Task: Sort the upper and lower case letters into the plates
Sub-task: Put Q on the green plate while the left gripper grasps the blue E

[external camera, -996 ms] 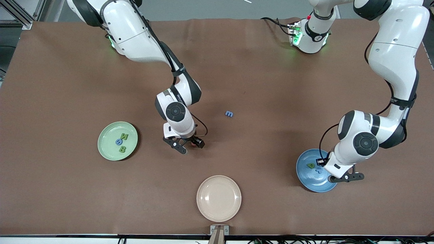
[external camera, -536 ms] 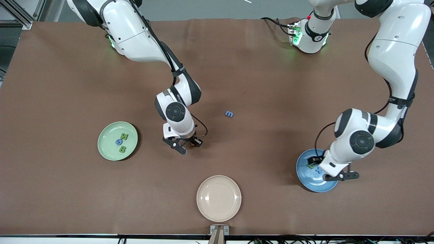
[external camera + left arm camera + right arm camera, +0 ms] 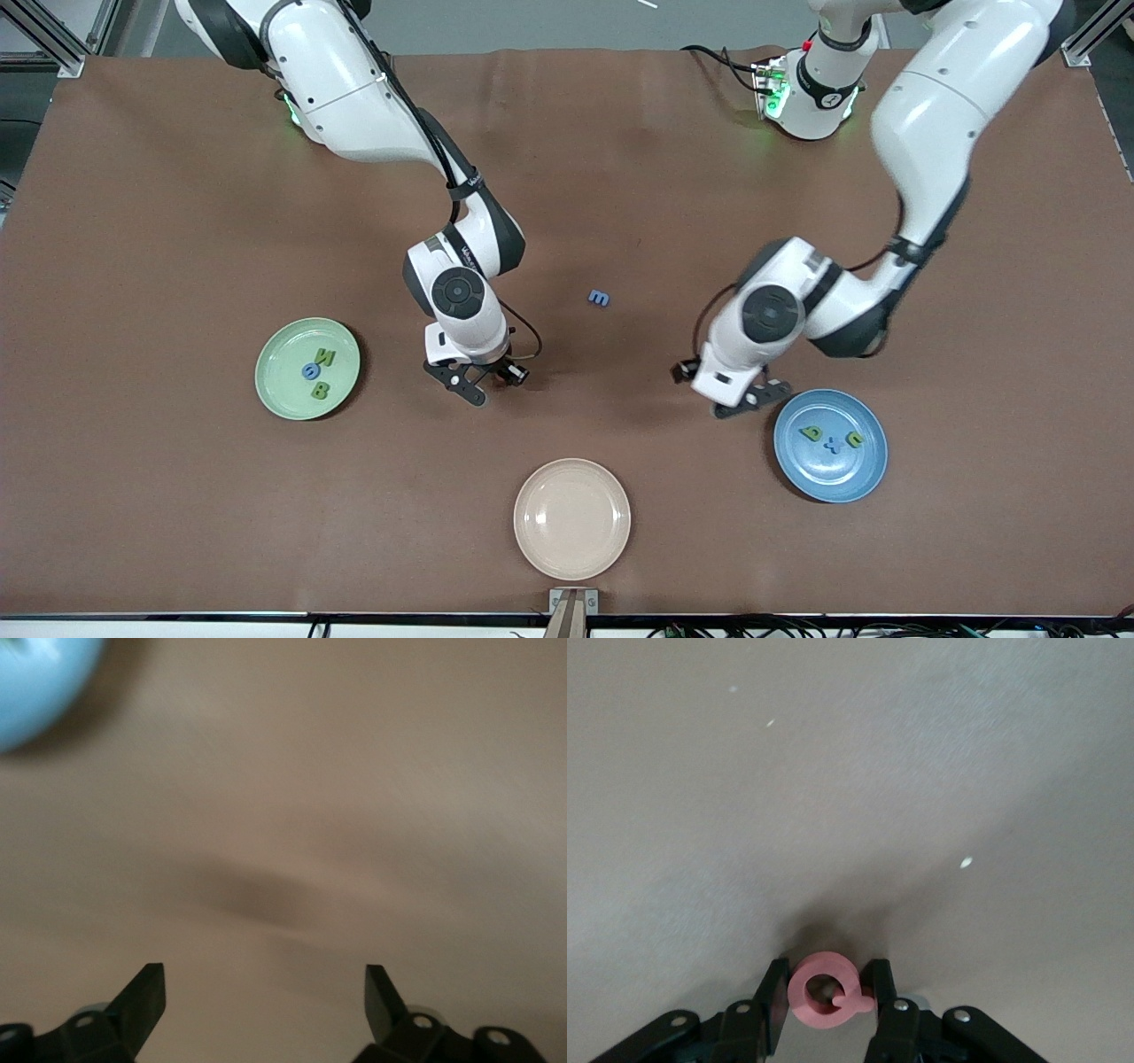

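Note:
My right gripper (image 3: 485, 378) is low at the table between the pale green plate (image 3: 276, 390) and the blue m (image 3: 599, 298). It is shut on the pink-red Q (image 3: 826, 989), which sits between its fingers (image 3: 777, 997). The green plate holds the green N (image 3: 325, 357), blue G (image 3: 310, 371) and green B (image 3: 320, 389). The blue plate (image 3: 873, 474) holds the green p (image 3: 811, 433), blue x (image 3: 831, 445) and green u (image 3: 853, 439). My left gripper (image 3: 722, 390) is open and empty (image 3: 263, 983) over bare table beside the blue plate (image 3: 35, 682).
A cream-beige plate (image 3: 572, 518) lies empty near the front edge of the brown table, midway between the two arms' ends.
My left gripper has swung off the blue plate toward the table's middle, uncovering the three letters in it. My right gripper has stayed in place at the Q.

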### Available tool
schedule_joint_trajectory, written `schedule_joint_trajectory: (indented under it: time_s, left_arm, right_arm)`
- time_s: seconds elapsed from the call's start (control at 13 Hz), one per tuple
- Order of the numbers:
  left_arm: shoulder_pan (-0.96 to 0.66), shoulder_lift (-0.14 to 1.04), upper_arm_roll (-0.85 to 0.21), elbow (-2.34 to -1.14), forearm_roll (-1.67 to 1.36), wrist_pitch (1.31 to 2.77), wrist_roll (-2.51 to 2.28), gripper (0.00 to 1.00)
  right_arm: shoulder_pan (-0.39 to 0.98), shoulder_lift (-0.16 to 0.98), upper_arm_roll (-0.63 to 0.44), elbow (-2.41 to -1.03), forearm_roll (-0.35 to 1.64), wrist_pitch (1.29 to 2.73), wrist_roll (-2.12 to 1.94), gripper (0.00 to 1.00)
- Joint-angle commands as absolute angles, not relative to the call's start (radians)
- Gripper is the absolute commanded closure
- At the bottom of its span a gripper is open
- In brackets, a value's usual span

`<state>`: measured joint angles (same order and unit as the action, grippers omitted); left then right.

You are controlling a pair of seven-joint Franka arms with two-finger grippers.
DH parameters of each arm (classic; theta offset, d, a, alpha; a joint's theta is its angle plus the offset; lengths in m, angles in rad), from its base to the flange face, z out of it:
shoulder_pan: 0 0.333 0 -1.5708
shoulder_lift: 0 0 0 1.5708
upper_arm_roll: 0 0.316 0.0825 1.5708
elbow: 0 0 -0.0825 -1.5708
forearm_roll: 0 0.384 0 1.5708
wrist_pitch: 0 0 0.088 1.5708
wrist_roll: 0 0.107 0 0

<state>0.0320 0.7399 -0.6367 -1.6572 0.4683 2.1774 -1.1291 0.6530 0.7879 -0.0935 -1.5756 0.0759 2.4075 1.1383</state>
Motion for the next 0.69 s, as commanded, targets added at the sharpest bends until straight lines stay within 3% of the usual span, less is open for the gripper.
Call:
schedule_joint_trajectory:
  time_s: [0.0,0.31,0.61]
  left_arm:
    - [-0.053,0.736,-0.627,-1.721,0.492,2.29,-1.408,0.05]
    - [-0.155,0.765,-0.627,-1.756,0.604,2.336,-1.821,0.14]
    - [-0.202,0.77,-0.629,-1.813,0.713,2.359,-2.092,0.19]
  right_arm:
    - [0.569,0.709,-0.091,-1.589,0.063,2.279,1.001,1.0]
    - [0.378,0.482,-0.089,-1.771,0.066,2.218,0.65,1.0]
    - [0.214,0.361,-0.089,-1.951,0.066,2.232,0.343,1.0]
